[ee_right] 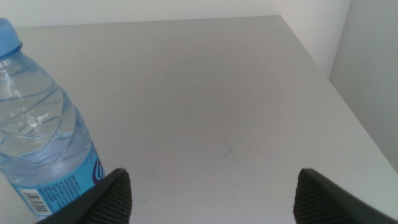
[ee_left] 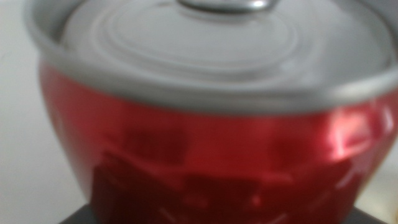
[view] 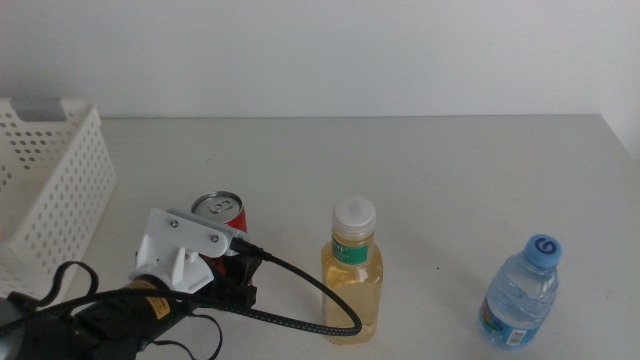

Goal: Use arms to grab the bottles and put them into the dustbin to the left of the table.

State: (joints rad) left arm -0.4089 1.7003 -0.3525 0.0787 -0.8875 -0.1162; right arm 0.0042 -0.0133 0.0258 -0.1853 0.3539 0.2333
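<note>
The red soda can (view: 222, 213) with its silver top stands on the table (view: 450, 170), left of centre. My left gripper (view: 232, 262) is right up against its near side, and the can (ee_left: 205, 143) fills the whole left wrist view, blurred. The yellow-liquid bottle (view: 353, 285) with a white cap stands upright near the front middle. Further right stands the blue-capped water bottle (view: 520, 295). My right gripper (ee_right: 214, 199) is open and holds nothing, low over the table, with the water bottle (ee_right: 43, 143) just outside one fingertip. The white perforated dustbin (view: 60, 180) sits at the left.
The left arm's black cable (view: 300, 300) loops across the table in front of the yellow bottle. The table's right edge (ee_right: 336, 93) runs close to the right gripper. A plain white wall is behind the table.
</note>
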